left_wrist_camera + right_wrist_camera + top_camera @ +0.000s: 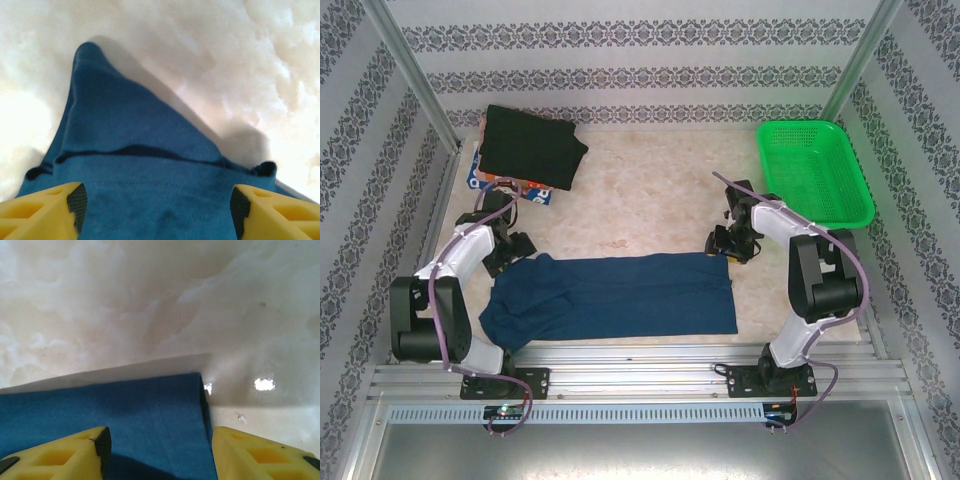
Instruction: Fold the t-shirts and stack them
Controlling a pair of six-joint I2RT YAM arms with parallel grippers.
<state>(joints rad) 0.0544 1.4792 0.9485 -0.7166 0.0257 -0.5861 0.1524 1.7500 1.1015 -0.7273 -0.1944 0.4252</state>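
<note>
On the table (650,190), the spread shirt (620,297) lies at 6 o'clock. At 10 o'clock the folded shirt (532,145) lies on a third shirt (536,193). The basket (815,170) stands at 2 o'clock.

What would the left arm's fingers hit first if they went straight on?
Probably the navy blue cloth t-shirt spread right in front of the open left fingers; depth is hard to judge.

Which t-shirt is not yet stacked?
The navy blue t-shirt, laid out long in front. The black one sits folded at far left atop the multicoloured one.
</note>
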